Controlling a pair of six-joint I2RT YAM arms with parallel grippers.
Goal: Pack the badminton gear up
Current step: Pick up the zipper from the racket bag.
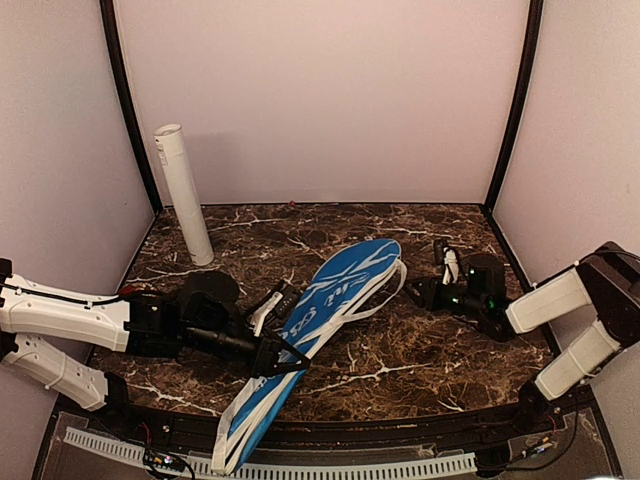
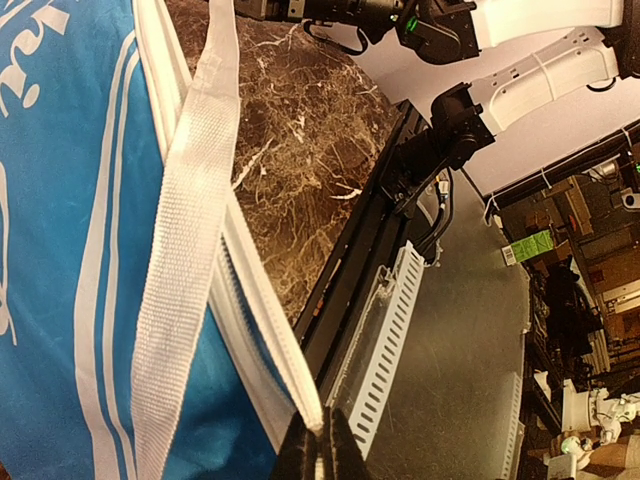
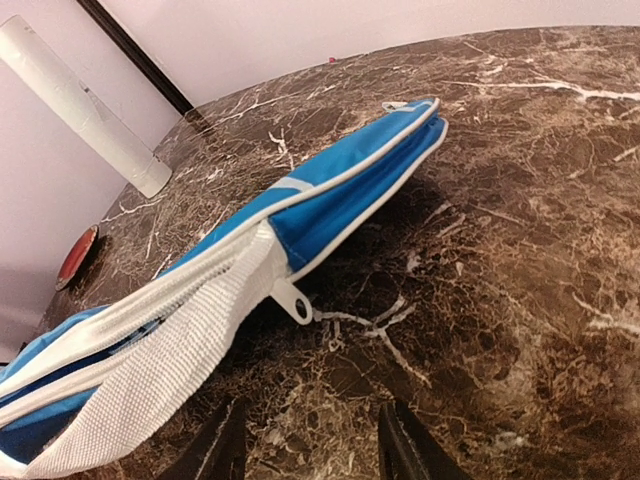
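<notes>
The big blue racket cover with white lettering is held up diagonally over the marble table, its narrow end reaching past the front edge. My left gripper is shut on the cover's white zip edge, seen pinched between the jaws in the left wrist view. My right gripper stands open just right of the cover's wide end, low over the table. In the right wrist view it has nothing between its fingers, and the white zip pull tab and woven strap lie just ahead. The long white tube leans on the back left wall.
A small red oval object lies at the far left beside the wall. A white slotted rail runs along the table's front edge. Pale walls with black corner posts close in the table on three sides.
</notes>
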